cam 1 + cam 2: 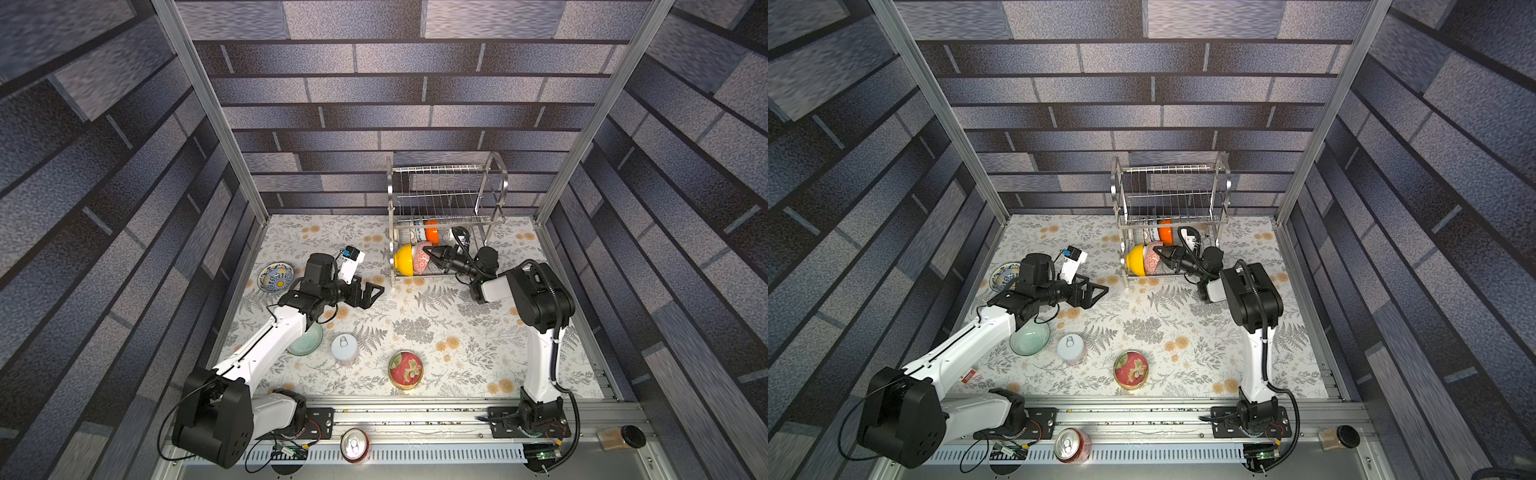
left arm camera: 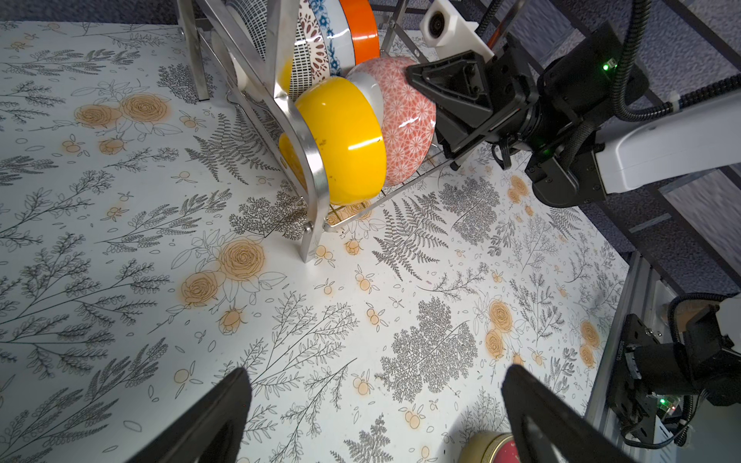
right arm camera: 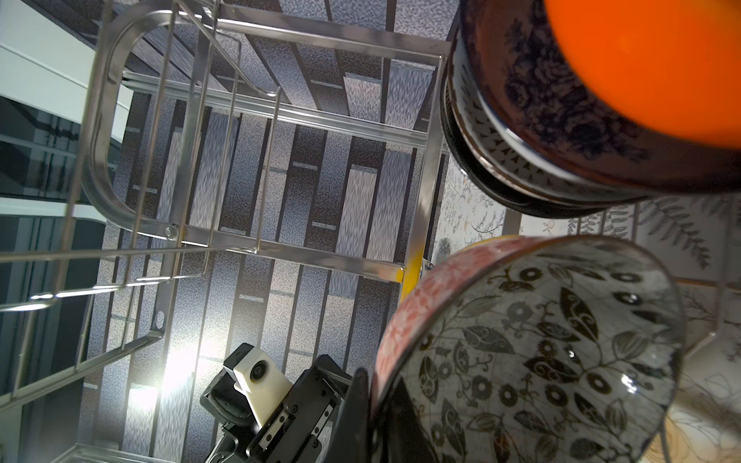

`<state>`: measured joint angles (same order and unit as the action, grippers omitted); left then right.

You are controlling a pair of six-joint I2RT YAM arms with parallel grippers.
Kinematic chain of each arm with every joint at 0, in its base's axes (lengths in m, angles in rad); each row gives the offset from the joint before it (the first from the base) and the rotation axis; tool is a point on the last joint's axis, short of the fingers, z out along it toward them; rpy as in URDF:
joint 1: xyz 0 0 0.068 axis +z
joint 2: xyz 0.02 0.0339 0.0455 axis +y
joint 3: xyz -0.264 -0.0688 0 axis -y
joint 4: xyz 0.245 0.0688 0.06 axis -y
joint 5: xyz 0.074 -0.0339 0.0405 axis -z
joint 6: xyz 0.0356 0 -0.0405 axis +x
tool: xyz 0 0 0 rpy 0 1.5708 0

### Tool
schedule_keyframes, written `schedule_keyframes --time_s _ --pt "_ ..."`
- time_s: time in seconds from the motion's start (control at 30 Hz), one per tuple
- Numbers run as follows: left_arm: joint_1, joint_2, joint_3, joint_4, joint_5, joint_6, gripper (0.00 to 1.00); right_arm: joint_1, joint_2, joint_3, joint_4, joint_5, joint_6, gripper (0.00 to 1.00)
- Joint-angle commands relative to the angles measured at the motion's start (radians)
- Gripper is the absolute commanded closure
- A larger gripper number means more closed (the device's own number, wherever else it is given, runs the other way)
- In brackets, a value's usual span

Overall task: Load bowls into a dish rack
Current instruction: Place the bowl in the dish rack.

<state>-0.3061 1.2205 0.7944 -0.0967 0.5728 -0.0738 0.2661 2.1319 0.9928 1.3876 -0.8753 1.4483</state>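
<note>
**A:** Where is the coral-patterned bowl (image 1: 419, 262)?

**B:** It stands on edge on the lower shelf of the dish rack (image 1: 390, 216). It touches the yellow bowl (image 1: 404, 260), which leans against the arched side frame. The right tool (image 1: 430, 255) is clamped tight on its rim, one finger inside and one outside.

**A:** So what worries you?

**B:** The release. In the left wrist view the bowl looks propped against the yellow one, not settled between wires. I can't tell whether its rim sits in a slot. If it doesn't, I'd expect it to roll or flop toward the front once the jaws part.

**A:** And the pull-back?

**B:** The inside finger could catch the wall and drag the bowl out with it. A shove the other way would press the yellow bowl harder on the frame. It might even slide the whole rack along the table (image 1: 457, 332).

**A:** The back row?

**B:** The orange bowl (image 1: 431, 235) and the patterned ones stand just behind. The right wrist view shows them close by the tool, so a careless lift on the way out could knock them.

**A:** And the left tool (image 1: 370, 294)?

**B:** It is spread wide, holds nothing and hovers over the table near the rack's foot. Its arm hangs above the pale green bowl (image 1: 1030, 338), so a low swing could clip that. The blue-and-yellow bowl (image 1: 276, 277) lies well apart, near the table's edge.
</note>
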Motion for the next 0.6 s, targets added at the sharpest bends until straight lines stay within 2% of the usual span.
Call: schedule_keyframes --time_s 0.0,0.27,0.57 --pt "0.003 0.009 0.006 -0.007 0.013 0.015 0.0 0.013 0.043 0.006 -0.007 -0.075 -0.068 0.98" --pt "0.005 0.016 0.006 -0.008 0.015 0.017 0.0 0.012 0.067 0.004 -0.007 -0.127 -0.132 0.95" --pt "0.006 0.025 0.008 -0.009 0.016 0.018 0.0 0.012 0.066 0.014 -0.066 -0.122 -0.187 0.93"
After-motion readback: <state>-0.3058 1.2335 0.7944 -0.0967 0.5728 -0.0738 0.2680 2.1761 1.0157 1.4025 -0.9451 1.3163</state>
